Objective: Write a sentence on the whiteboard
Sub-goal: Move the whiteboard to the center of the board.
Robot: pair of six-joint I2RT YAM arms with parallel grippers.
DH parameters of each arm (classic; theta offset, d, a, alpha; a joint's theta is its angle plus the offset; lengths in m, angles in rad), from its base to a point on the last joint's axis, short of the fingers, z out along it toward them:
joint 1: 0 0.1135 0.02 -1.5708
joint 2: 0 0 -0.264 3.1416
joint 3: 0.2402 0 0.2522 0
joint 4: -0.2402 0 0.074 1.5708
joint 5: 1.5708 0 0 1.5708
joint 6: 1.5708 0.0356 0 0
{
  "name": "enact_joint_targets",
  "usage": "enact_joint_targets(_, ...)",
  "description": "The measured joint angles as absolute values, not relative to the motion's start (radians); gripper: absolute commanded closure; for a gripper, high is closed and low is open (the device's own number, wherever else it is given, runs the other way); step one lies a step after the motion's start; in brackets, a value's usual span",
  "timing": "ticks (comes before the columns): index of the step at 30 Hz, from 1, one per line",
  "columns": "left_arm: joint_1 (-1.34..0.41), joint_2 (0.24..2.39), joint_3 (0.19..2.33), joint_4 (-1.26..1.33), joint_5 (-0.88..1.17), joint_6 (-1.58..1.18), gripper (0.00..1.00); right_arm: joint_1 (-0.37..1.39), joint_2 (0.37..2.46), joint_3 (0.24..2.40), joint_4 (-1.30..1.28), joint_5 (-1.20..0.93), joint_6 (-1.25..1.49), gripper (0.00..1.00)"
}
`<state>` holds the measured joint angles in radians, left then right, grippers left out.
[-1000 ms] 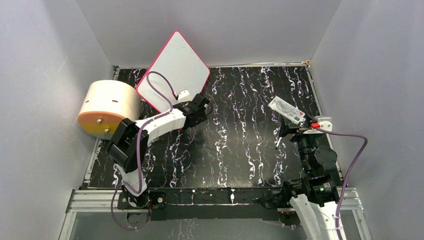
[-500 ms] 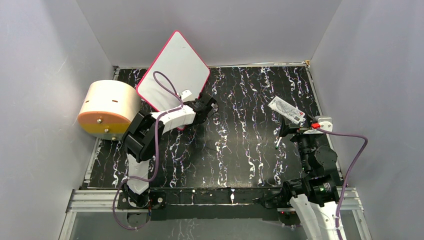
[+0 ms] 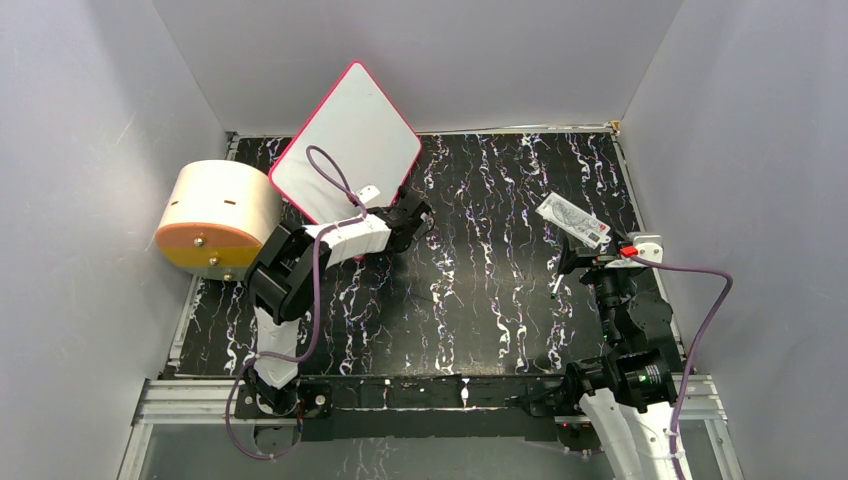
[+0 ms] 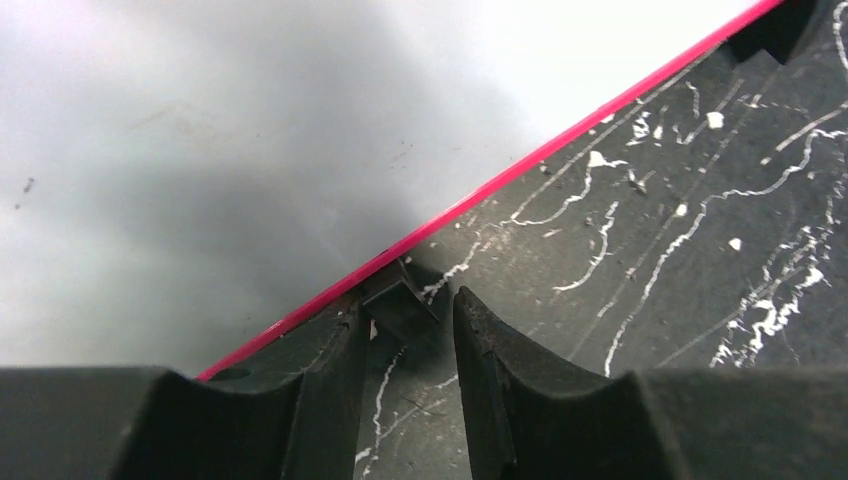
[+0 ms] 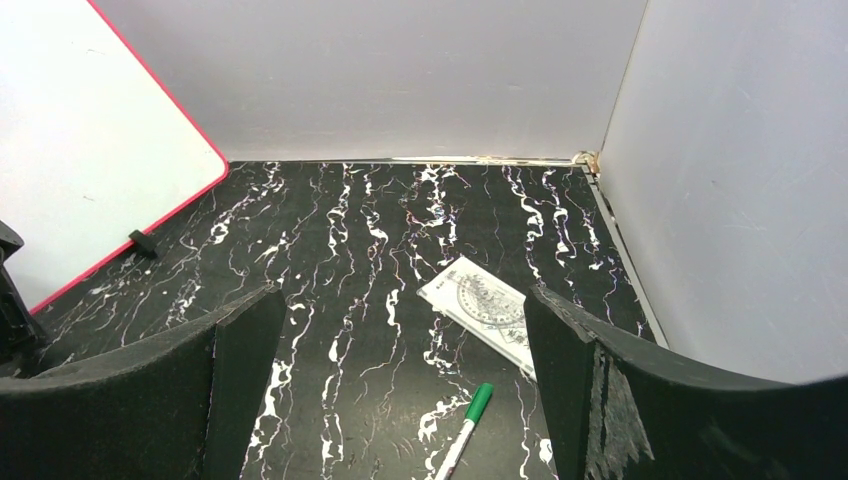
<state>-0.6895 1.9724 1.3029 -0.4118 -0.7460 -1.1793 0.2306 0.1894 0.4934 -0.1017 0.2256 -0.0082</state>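
Observation:
The whiteboard [image 3: 345,135], white with a thin pink rim, stands tilted at the back left, and no sentence shows on its face. My left gripper [image 3: 416,216] sits at its lower right edge. In the left wrist view the jaws [image 4: 410,300] stand a little apart, straddling a small black foot [image 4: 400,308] under the pink rim [image 4: 560,150]; a thin gap shows beside the foot. My right gripper [image 5: 402,295] hangs wide open and empty at the right. Below it a green-capped marker [image 5: 472,412] lies on the table.
A white printed packet [image 3: 573,220] lies beyond the marker [image 3: 553,285] near the right wall. A cream drum with an orange end [image 3: 213,212] sits at the left, touching the board. Grey walls close in three sides. Another black foot [image 5: 143,243] shows along the board's edge.
My left arm has moved in to the board's lower edge and its jaws have narrowed round the black foot. The right arm, marker and packet have not moved.

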Motion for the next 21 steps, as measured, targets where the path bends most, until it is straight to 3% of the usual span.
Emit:
enact_joint_targets(10,-0.671,1.962,1.233,-0.373,-0.777,-1.19,1.0,0.231,0.189,0.493,-0.102,0.226,-0.01,0.01)
enact_joint_targets(21,-0.667,1.855,1.075,-0.25,-0.734,-1.113,1.0,0.231,0.189,0.493,-0.102,0.225,-0.012,0.01)
